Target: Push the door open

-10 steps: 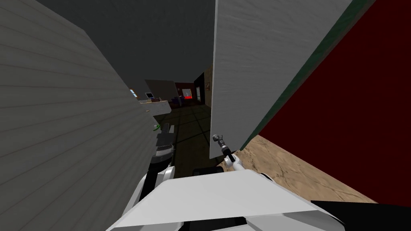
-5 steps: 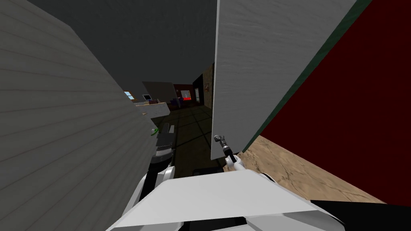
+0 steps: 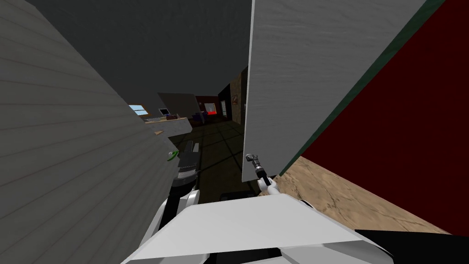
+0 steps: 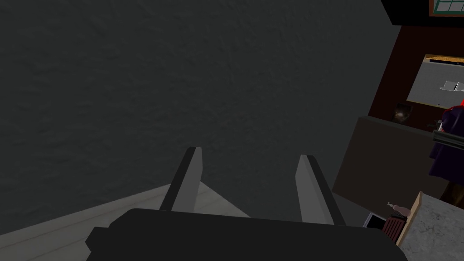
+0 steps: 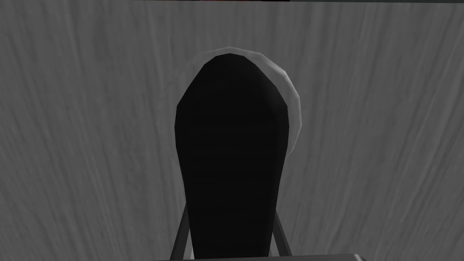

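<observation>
The door (image 3: 293, 82) is a light grey panel standing ajar ahead of me on the right, its free edge toward the middle. A dark lever handle (image 3: 250, 157) sits low on that edge. My right gripper (image 3: 253, 162) reaches up to it. In the right wrist view the black handle (image 5: 231, 149) rises between the two fingers (image 5: 180, 235), which press its sides, with a pale round plate (image 5: 292, 104) behind it on the door face (image 5: 81, 136). My left gripper (image 3: 188, 147) hangs open beside the left wall, its fingers (image 4: 192, 176) apart with nothing between them.
A grey slatted wall (image 3: 68, 137) runs close along my left, with a small green thing (image 3: 172, 155) at its end. A dark red wall (image 3: 403, 137) and tan floor (image 3: 339, 197) lie right of the door. Through the gap are dark tiled floor (image 3: 220, 146) and a counter (image 3: 169, 121).
The door's edge and handle have shifted slightly right with my right gripper still on the handle. The gap has widened, and more of the room beyond shows at the left.
</observation>
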Robot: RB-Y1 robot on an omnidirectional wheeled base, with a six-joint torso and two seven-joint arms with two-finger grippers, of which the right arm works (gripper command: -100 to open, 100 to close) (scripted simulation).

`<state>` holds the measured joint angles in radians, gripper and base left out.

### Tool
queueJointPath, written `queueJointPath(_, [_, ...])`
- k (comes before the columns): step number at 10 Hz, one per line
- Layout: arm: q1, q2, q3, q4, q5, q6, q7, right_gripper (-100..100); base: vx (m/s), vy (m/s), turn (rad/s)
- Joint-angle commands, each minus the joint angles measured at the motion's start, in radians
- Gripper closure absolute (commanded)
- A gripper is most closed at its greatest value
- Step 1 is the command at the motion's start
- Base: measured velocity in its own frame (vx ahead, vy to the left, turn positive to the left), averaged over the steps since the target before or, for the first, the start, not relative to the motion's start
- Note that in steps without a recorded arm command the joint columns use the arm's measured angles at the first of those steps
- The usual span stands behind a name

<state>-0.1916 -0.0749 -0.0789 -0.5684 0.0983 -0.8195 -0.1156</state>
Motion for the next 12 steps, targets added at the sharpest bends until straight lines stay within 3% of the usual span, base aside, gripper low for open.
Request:
queueJointPath(1, [-0.016,-0.007,-0.022,0.016,-0.014,-0.009,0.011,100,0.157,0.115,-0.081])
queueJointPath(8, [-0.015,0.008,-0.079,0.018,-0.053,-0.001,0.045,100,0.154,0.092,-0.051])
queueJointPath(12, [-0.010,-0.007,-0.101,0.017,-0.065,0.001,0.051,100,0.153,0.032,-0.032])
